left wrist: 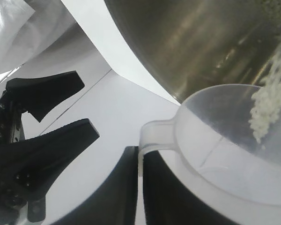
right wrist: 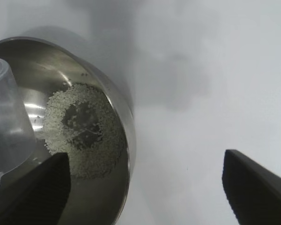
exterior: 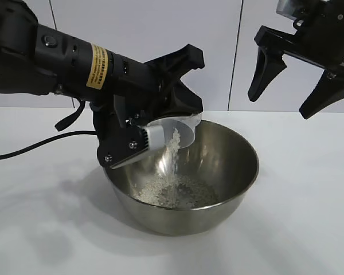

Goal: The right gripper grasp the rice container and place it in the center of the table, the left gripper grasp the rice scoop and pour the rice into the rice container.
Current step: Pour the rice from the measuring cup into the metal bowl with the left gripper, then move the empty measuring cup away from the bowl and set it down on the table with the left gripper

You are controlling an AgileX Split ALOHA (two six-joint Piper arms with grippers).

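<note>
Presently I judge the pour to be under way: the left gripper (exterior: pixel 139 133) is clamped on the tab handle of the scoop (exterior: pixel 175 129), which is tipped mouth-down over the left rim of the bowl (exterior: pixel 241 172), and rice (exterior: pixel 173 150) falls in a thin stream onto the heap at the bowl's bottom. To do this step well, I would keep the scoop's lip inside the rim line, hold the tilt until the last grains clinging to the wall (left wrist: pixel 267 105) have slid out, and avoid jerking, since stray grains on the table (exterior: pixel 40 229) would be hard to recover. The scoop sits at the gripper's fingertips, just above the bowl and not touching it as far as I can tell. The right gripper (exterior: pixel 295 80) hangs with jaws spread wide and empty, above and to the far right of the bowl, well apart from it.
</note>
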